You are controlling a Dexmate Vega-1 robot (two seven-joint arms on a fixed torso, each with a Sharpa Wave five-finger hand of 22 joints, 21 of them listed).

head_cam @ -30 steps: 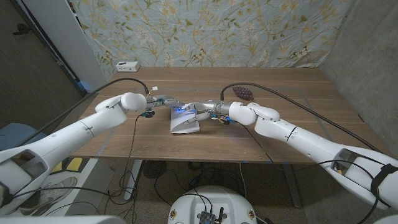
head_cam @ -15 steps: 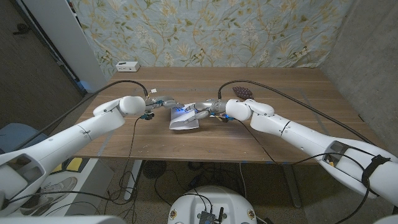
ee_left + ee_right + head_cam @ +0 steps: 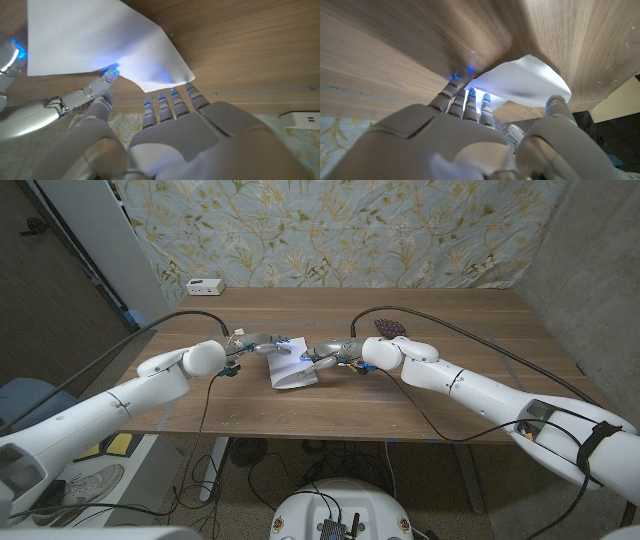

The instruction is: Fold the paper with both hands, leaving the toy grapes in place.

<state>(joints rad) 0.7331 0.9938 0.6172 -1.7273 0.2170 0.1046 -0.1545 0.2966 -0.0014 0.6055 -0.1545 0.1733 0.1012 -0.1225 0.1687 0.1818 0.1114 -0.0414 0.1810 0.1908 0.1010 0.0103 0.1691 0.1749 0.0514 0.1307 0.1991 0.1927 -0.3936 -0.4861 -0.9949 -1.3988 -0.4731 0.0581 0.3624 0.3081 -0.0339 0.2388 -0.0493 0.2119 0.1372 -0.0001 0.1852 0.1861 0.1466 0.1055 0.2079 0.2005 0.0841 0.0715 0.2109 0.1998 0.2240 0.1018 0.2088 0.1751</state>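
Near the table's (image 3: 440, 395) middle, well apart from the grapes (image 3: 390, 328), the thin, floppy paper (image 3: 292, 372) is pinched at opposite edges by left hand (image 3: 262, 344) and right hand (image 3: 325, 357), best gripped by corners.

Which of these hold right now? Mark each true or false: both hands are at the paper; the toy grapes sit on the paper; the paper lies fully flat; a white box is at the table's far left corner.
1. Both hands are at the paper: true. The left hand and right hand meet the paper from either side.
2. The toy grapes sit on the paper: false. The toy grapes lie apart, farther back on the table.
3. The paper lies fully flat: false. Its edge curls up by the right hand.
4. A white box is at the far left corner: true, the white box.
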